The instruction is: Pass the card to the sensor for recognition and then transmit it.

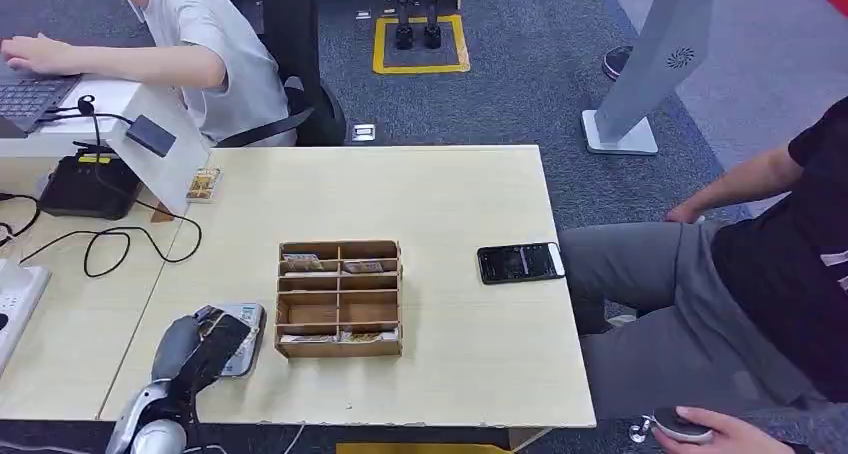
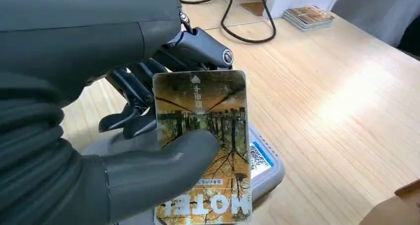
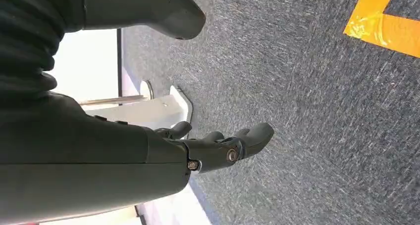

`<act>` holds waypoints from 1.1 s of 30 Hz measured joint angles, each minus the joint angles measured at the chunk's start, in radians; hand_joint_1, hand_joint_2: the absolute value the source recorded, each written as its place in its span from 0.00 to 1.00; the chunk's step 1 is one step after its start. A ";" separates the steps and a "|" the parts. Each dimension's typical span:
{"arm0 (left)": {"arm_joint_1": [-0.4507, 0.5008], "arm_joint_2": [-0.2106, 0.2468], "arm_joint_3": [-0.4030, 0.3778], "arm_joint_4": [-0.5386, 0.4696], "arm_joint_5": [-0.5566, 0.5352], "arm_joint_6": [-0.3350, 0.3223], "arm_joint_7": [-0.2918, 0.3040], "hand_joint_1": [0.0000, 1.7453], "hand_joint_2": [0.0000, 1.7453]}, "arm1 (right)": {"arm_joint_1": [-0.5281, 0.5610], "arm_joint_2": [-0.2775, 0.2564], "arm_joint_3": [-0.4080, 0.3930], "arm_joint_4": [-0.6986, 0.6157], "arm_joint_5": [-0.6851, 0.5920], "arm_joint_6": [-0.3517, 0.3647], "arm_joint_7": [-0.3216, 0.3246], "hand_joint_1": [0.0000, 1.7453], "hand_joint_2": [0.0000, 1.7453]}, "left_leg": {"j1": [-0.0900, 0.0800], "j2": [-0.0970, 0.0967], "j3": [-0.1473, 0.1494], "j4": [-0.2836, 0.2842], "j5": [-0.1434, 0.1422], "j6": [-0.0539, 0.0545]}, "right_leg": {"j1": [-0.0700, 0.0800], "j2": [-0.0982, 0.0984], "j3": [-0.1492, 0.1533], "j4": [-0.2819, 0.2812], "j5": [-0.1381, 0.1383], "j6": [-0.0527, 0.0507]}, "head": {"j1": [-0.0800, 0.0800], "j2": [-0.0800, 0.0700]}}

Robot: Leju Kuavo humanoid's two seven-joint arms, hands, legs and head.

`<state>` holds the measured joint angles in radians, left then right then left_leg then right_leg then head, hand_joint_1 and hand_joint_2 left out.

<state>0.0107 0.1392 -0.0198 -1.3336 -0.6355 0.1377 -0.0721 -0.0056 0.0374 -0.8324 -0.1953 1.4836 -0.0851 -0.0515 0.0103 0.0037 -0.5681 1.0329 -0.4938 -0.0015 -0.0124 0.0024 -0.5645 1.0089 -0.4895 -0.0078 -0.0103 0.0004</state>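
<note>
Gripped between thumb and fingers, the card (image 2: pixel 202 145) sits in the left hand (image 2: pixel 99 136) directly over the grey sensor (image 2: pixel 265 168), long axis across the fingers. Head view: left hand (image 1: pixel 200 349) beside the wooden organiser (image 1: pixel 339 298). Right hand (image 3: pixel 208 150) hangs empty, fingers loosely apart.

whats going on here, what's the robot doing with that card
The robot's left hand holds a hotel card between thumb and fingers, right over a grey card reader on the wooden table. Beside it stands a wooden compartment box holding more cards, and a phone lies further off. The right hand hangs over the carpet, holding nothing. One person types at a laptop; another sits at the table's side.
</note>
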 joint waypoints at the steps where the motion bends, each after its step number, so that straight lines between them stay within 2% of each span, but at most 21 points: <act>1: 0.000 0.000 0.000 0.003 0.000 0.000 0.000 1.00 1.00 | 0.000 0.000 0.000 0.000 0.000 0.000 0.000 0.00 1.00 | 0.000 0.000 0.000 0.000 0.000 0.000 | 0.000 0.000 0.000 0.000 0.000 0.000 | 0.000 0.000; 14: -0.004 -0.005 0.000 0.025 -0.019 0.012 0.000 1.00 1.00 | 0.000 0.001 0.000 -0.002 0.005 0.000 -0.002 0.00 1.00 | 0.000 0.000 0.000 0.000 0.000 0.000 | 0.000 0.000 0.000 0.000 0.000 0.000 | 0.000 0.000; 26: -0.018 -0.016 0.000 0.077 -0.137 0.092 0.012 1.00 1.00 | -0.001 0.002 -0.005 -0.003 0.014 -0.004 -0.008 0.00 1.00 | 0.000 0.000 0.001 0.000 0.000 0.000 | 0.000 0.000 0.001 0.000 0.000 0.000 | 0.000 0.000; 28: -0.022 -0.019 0.000 0.079 -0.092 0.069 -0.010 1.00 1.00 | -0.001 0.002 -0.007 -0.003 0.017 -0.004 -0.009 0.00 1.00 | 0.000 0.000 0.001 0.000 0.000 0.000 | 0.000 -0.001 0.001 0.000 0.000 0.000 | 0.000 0.000; 29: -0.025 -0.021 0.002 0.079 -0.035 0.044 -0.029 1.00 1.00 | -0.001 0.002 -0.007 -0.003 0.018 -0.004 -0.011 0.00 1.00 | 0.000 0.000 0.001 0.000 0.000 0.000 | 0.000 -0.001 0.001 0.000 0.000 0.000 | 0.000 0.000; 31: -0.030 -0.027 0.023 0.072 0.166 -0.052 -0.062 1.00 1.00 | 0.000 0.002 -0.008 -0.003 0.023 -0.007 -0.015 0.00 1.00 | 0.000 -0.001 0.001 0.000 0.000 0.000 | 0.000 -0.001 0.001 0.000 0.000 0.000 | 0.000 0.000; 33: -0.030 -0.031 0.045 0.054 0.329 -0.118 -0.077 1.00 1.00 | 0.000 0.001 -0.008 -0.003 0.026 -0.016 -0.019 0.00 1.00 | 0.000 -0.001 0.001 0.000 0.000 0.000 | 0.000 -0.001 0.001 0.000 0.000 0.000 | 0.000 0.000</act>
<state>-0.0197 0.1084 0.0255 -1.2795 -0.3067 0.0200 -0.1495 -0.0060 0.0385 -0.8404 -0.1984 1.5099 -0.1007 -0.0702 0.0103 0.0031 -0.5671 1.0329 -0.4935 -0.0014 -0.0123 0.0010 -0.5631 1.0090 -0.4895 -0.0078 -0.0099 0.0004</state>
